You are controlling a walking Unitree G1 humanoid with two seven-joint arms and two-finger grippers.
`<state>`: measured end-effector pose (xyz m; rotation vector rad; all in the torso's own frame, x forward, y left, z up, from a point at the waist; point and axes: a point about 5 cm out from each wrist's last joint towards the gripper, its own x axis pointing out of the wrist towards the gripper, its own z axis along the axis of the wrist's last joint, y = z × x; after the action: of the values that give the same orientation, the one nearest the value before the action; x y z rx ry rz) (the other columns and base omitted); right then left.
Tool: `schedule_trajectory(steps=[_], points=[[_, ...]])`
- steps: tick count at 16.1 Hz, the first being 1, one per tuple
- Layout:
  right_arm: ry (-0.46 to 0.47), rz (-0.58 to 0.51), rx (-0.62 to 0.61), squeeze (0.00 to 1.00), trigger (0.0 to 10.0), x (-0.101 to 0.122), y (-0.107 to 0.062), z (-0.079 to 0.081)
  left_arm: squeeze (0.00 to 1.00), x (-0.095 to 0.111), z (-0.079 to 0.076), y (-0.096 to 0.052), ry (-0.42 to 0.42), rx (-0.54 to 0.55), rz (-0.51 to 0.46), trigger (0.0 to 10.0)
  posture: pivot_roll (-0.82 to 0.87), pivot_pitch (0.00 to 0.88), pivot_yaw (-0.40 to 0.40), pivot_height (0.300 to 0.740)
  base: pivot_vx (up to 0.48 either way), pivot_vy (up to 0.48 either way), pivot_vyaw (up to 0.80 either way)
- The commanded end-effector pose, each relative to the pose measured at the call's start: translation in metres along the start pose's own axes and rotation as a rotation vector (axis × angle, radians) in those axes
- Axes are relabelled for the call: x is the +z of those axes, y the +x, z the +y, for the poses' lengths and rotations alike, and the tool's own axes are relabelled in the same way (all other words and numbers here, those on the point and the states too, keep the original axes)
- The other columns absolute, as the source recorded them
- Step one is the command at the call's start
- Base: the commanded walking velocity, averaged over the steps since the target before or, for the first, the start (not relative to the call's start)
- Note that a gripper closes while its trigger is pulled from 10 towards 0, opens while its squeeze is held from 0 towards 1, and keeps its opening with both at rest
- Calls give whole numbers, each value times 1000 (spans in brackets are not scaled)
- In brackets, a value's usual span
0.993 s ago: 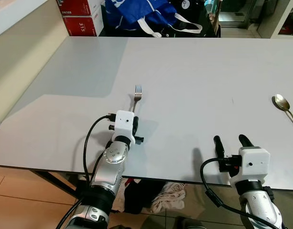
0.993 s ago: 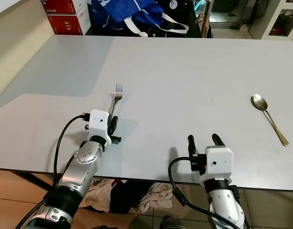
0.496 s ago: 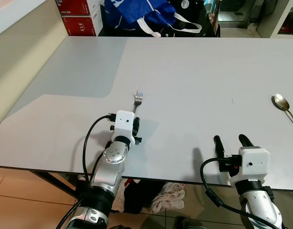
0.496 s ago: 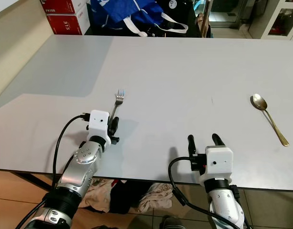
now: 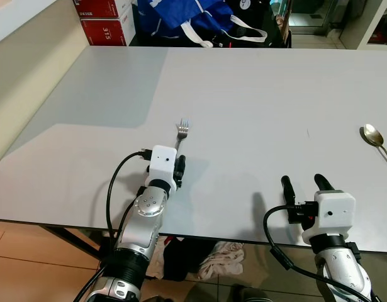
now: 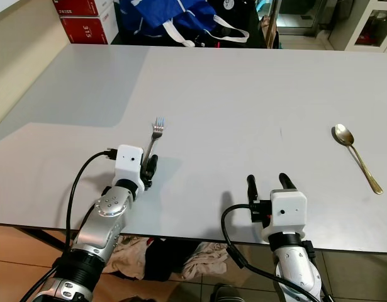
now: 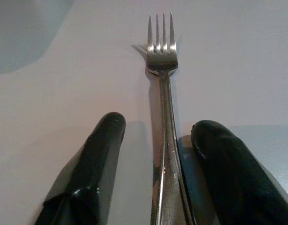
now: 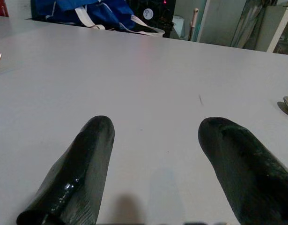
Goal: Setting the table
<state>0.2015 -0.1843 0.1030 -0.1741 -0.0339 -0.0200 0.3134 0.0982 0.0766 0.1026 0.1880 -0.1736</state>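
Fork (image 7: pixel 163 98) lies between the parted left hand (image 7: pixel 158 136) fingers.

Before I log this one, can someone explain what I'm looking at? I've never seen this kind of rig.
A humanoid robot stands at a grey table. Two pictures come from its head, looking down; two from cameras on its wrists, looking along each tool's black fingers. The left tool lies low over the table with a fork between its open fingers, its handle running back under the wrist. The right tool is open and holds nothing. A spoon lies far right. A blue bag and red boxes sit beyond.
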Motion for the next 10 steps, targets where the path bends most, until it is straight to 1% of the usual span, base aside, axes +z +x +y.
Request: schedule_trajectory(steps=[1,2,3,4,7,9,10], points=[[-1,19,6,0,10000,-3,-2,2,1000,-20,1,-6,17,0,91,10000,-153,85,60,740,0,0,0],[-1,19,6,0,10000,-4,-2,2,1000,-19,1,-6,19,1,88,10000,-151,83,61,740,0,0,0],[-2,19,5,0,10000,-4,-2,2,427,-12,2,-6,31,-1,67,10000,-150,81,61,740,0,0,0],[-1,18,5,0,10000,-4,-2,2,0,-8,3,-5,34,-2,52,10000,-150,81,61,740,0,0,0],[-1,17,5,0,10000,-4,-1,2,0,9,5,-5,22,-4,-5,10000,-142,79,60,740,0,0,0],[-1,17,6,0,10000,-4,0,2,0,34,-2,-6,-26,-57,-102,10000,-135,77,56,740,0,0,0],[-2,18,8,0,10000,-4,3,2,0,54,-9,-8,-60,-123,-194,10000,-131,74,56,740,0,0,0]])
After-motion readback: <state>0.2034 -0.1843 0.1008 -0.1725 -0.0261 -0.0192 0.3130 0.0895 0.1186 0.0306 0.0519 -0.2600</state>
